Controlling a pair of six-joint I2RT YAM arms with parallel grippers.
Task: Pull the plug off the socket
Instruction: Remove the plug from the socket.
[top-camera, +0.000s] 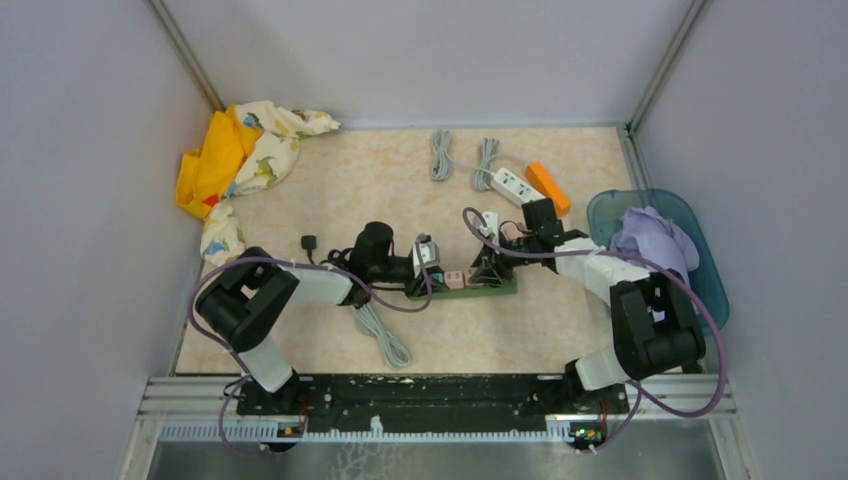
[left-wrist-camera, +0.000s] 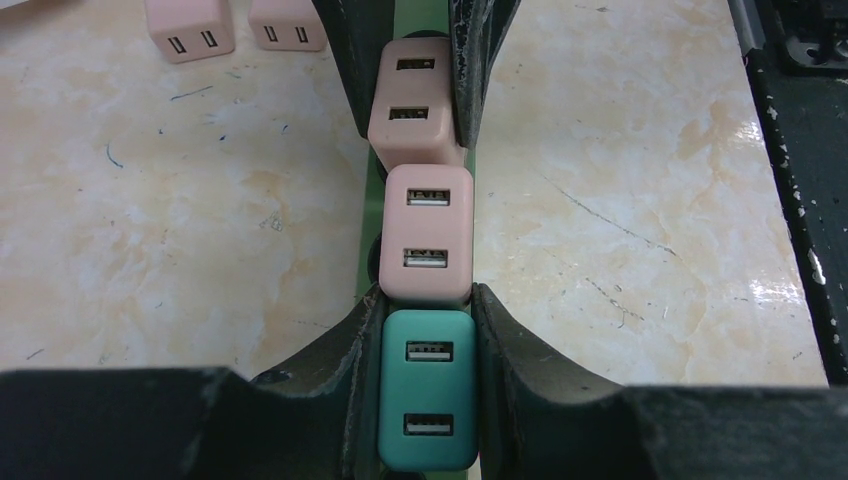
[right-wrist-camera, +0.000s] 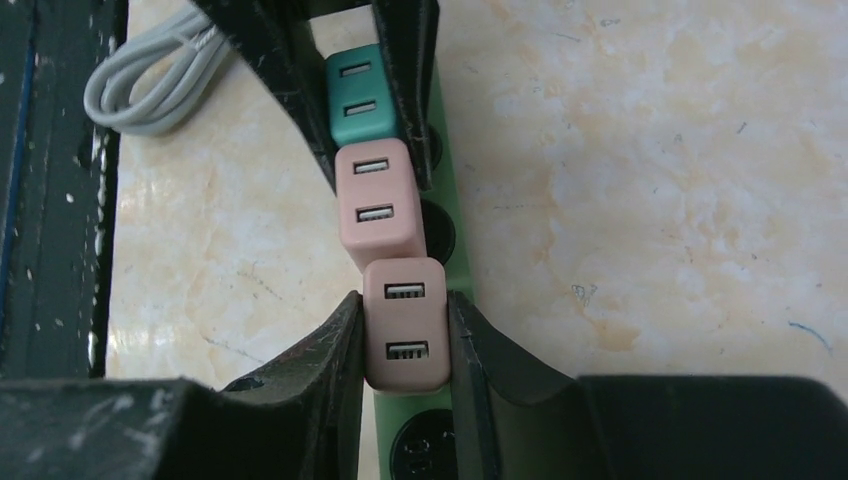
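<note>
Geometry was pretty simple on this one. In the top view the green power strip lay flat mid-table, long axis running 9 to 3 o'clock, with three USB plugs sitting in a row on it. The left gripper was at the 9 o'clock end, clenched on the teal plug with one finger down each long side. The right gripper was at the 3 o'clock end, clamped the same way on the end pink plug. The middle pink plug sat between them, butted up against both neighbours with nobody holding it, and it looked a bit skewed in the right wrist view. So each arm was on a plug and neither was nearer. What probably mattered: the pins went down into the strip, so the pull had to go straight up toward the wrist cameras, not along that 9-to-3 line. Sideways drag would likely just slide the whole strip or knock the middle plug.
</note>
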